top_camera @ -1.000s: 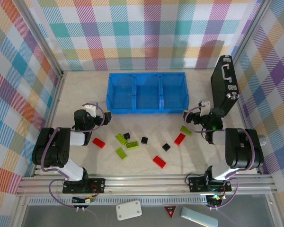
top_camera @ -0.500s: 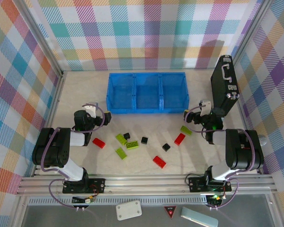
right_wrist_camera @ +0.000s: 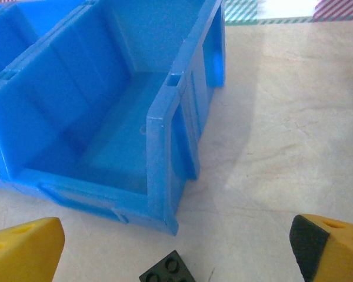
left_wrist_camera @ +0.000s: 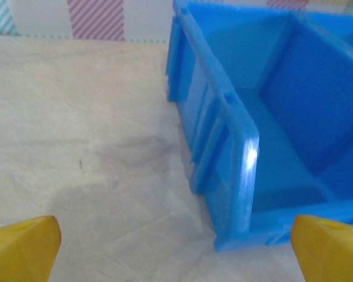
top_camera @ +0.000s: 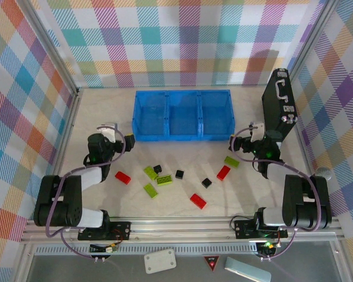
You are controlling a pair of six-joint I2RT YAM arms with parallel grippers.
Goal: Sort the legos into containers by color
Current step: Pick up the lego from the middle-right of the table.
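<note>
Legos lie scattered on the tabletop (top_camera: 176, 155), near the bin (top_camera: 182, 139) but none in it. A red lego (top_camera: 123, 177) is leftmost, then a green cluster (top_camera: 164, 180), black ones in the middle, and a green lego (top_camera: 231, 161) rightmost. They look light, hard and slick, apt to skid or tip when nudged. I'd come down from above and pinch the long flat sides of the rectangular ones, or any opposite faces of the black cubes.

The left pincer (left_wrist_camera: 176, 258) is spread wide and empty by the bin's left corner. The right pincer (right_wrist_camera: 176, 249) likewise gapes empty at the right corner, with a black lego (right_wrist_camera: 169, 269) on the table below it.

Since a second ago both arms have moved up, bringing the pincers a little higher above the table. The legos have not moved.
</note>
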